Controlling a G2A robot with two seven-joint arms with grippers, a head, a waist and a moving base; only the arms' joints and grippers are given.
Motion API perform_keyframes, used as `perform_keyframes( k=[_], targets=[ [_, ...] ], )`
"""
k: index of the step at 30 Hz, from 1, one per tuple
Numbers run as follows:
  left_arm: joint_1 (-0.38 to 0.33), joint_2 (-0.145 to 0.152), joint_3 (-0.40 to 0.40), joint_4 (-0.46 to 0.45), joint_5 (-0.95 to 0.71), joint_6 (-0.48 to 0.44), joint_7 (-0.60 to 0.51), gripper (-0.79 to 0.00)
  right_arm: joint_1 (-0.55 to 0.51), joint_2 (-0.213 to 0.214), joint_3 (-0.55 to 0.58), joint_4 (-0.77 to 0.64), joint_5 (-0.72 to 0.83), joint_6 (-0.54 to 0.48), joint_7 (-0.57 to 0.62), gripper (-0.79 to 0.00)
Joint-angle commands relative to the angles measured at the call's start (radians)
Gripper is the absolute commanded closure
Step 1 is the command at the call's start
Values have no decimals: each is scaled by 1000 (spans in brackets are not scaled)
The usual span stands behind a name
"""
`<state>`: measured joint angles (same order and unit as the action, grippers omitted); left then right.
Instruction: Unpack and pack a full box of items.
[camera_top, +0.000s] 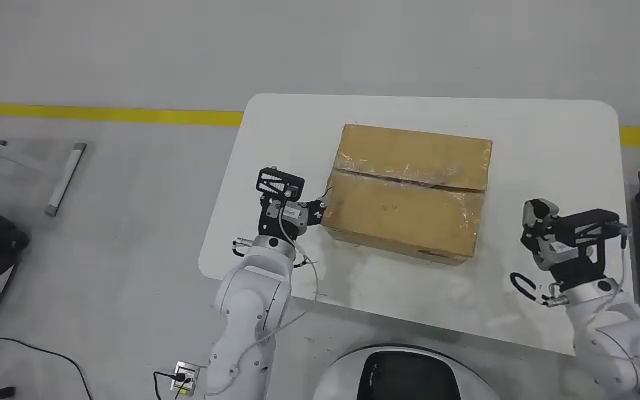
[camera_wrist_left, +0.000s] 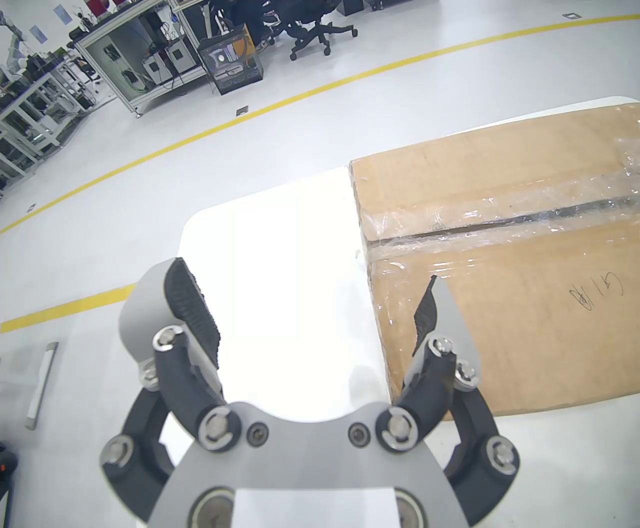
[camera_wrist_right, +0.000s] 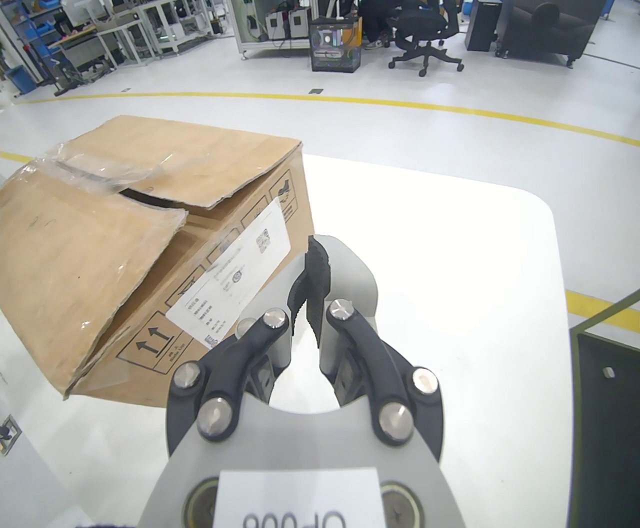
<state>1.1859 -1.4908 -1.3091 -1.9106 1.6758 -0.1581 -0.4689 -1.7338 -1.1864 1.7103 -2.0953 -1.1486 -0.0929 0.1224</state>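
A brown cardboard box (camera_top: 410, 190) lies on the white table (camera_top: 560, 150), its top flaps folded down with torn clear tape along the seam (camera_wrist_left: 500, 220). The flaps near the labelled end (camera_wrist_right: 150, 200) are bent and slightly parted. My left gripper (camera_top: 290, 200) is open at the box's left end, one fingertip (camera_wrist_left: 435, 305) over the box's top edge. My right gripper (camera_top: 545, 235) is shut with nothing in it, over the table to the right of the box (camera_wrist_right: 125, 240). The box's contents are hidden.
Bare table (camera_wrist_right: 450, 250) lies to the right of the box and along its front (camera_top: 400, 290). A yellow floor line (camera_top: 120, 113) runs behind the table. A grey bar (camera_top: 65, 178) lies on the floor to the left. Shelving and chairs (camera_wrist_right: 425, 30) stand far off.
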Motion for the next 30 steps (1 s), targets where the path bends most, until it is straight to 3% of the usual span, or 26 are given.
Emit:
perform_keyframes(
  k=[1,22,30],
  targets=[
    [0,0,0,0,0,0,0,-785,3,-1,-25,-2,-12,-14,3,0],
    [5,3,3,-34,-20,-14,18,-785,58,-9,-150,31,-64,-41,41,0],
    [-50,-2,71,-59,-116,-71,-6,-785,39,-11,-113,52,-28,-15,12,0]
  ],
)
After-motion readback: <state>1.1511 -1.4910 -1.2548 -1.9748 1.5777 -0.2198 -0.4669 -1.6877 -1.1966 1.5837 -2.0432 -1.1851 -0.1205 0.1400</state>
